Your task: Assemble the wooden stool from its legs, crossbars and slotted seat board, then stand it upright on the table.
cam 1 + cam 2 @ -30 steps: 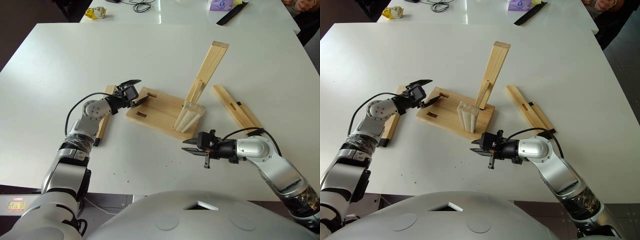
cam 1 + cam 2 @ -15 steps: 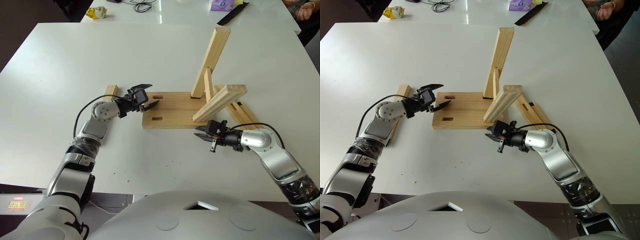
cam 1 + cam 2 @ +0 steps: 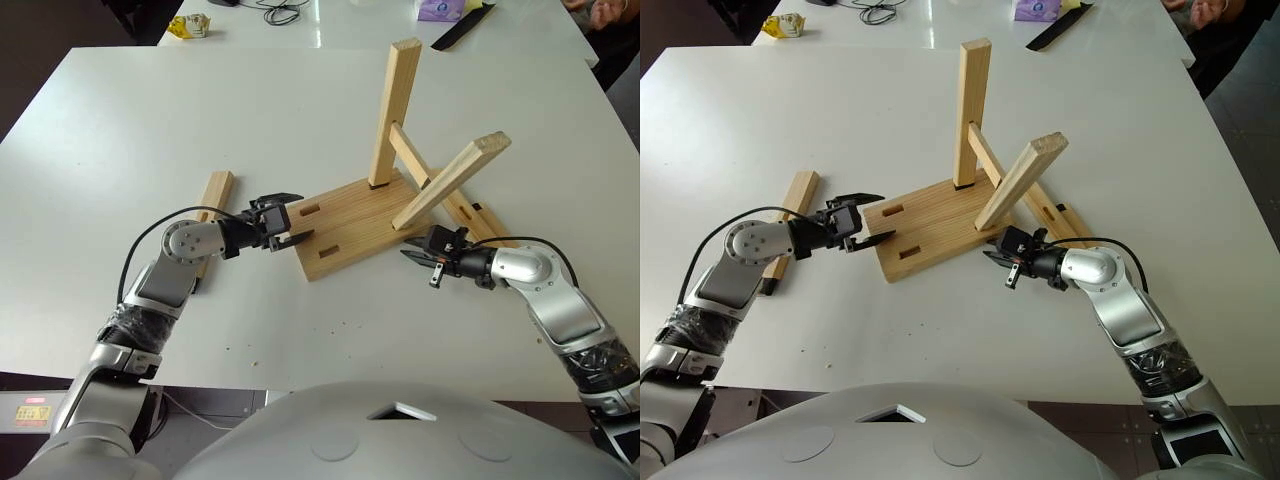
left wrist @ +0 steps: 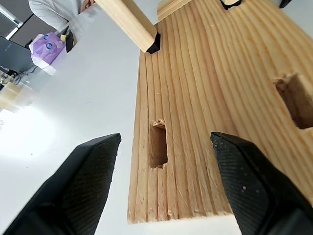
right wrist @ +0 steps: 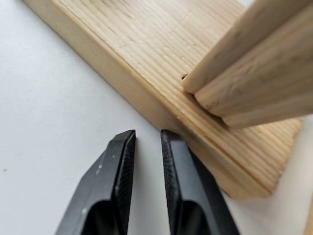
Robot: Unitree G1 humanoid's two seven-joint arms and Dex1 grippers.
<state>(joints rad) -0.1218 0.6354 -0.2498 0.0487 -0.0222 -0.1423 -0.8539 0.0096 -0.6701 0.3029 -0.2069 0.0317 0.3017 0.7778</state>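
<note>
Pale pine is the whole job: the slotted seat board [image 3: 350, 225] lies flat near the middle of the white surface [image 3: 150, 120]. At its 2 o'clock end an upright leg [image 3: 392, 115] and a tilted leg [image 3: 455, 180] sit in their slots, tied together by a crossbar [image 3: 410, 160]. The 8 o'clock end has two empty slots [image 3: 308, 210]. A loose leg [image 3: 214, 193] lies at the board's 9 o'clock, beside the left arm, and another slotted piece [image 3: 482, 222] lies at 3 o'clock, behind the tilted leg.

The left pincer [image 3: 297, 218] is released, with its jaws spread wide either side of the board's 8 o'clock end and one empty slot between them. The right pincer [image 3: 410, 244] is slightly open and empty, its tips just off the board's 4 o'clock edge under the tilted leg.

The stool looks roughly half built, and the step in hand appears to be steadying the board for the next leg. To do that well, the left jaws should bite squarely on solid wood and leave the slot mouths clear. The board should stay flat, since any lift may lever the tilted leg, which looks less well seated than its neighbour. The right pincer would do best bracing the edge without nudging that leg.
</note>
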